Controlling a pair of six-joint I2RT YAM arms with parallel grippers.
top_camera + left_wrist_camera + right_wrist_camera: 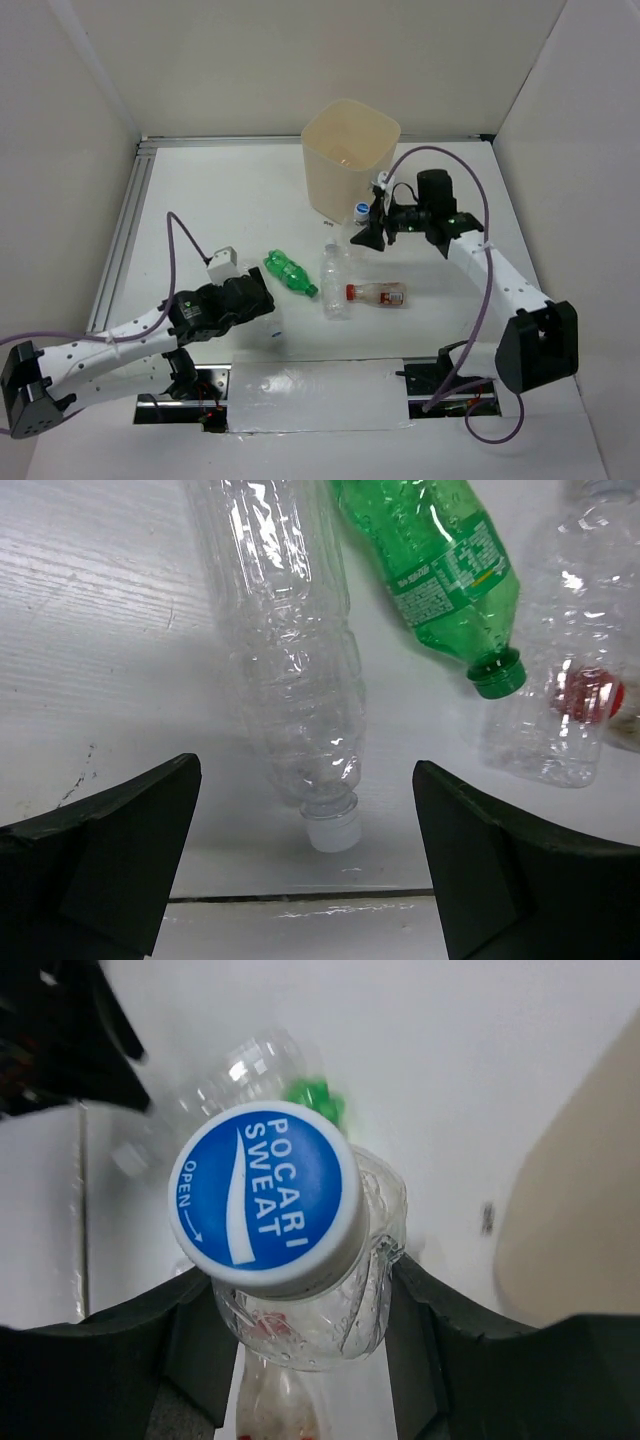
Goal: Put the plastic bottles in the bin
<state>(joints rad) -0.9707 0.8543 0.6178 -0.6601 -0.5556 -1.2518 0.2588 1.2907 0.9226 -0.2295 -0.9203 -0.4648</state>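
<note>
The right jaws are gripping a blue-capped bottle, holding it just beside the near wall of the bin. The left jaws are standing open, well to the near-left of the bin, with the cap end of a clear white-capped bottle lying between them, untouched. A green bottle, another clear bottle and a red-capped bottle are lying on the table in front of the bin.

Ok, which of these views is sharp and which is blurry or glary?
Right wrist: the blue-capped bottle is sharp, the green bottle behind it blurred. Left wrist: crisp, with glare on the clear bottle and glossy table. Top external: evenly lit, soft shadows.
</note>
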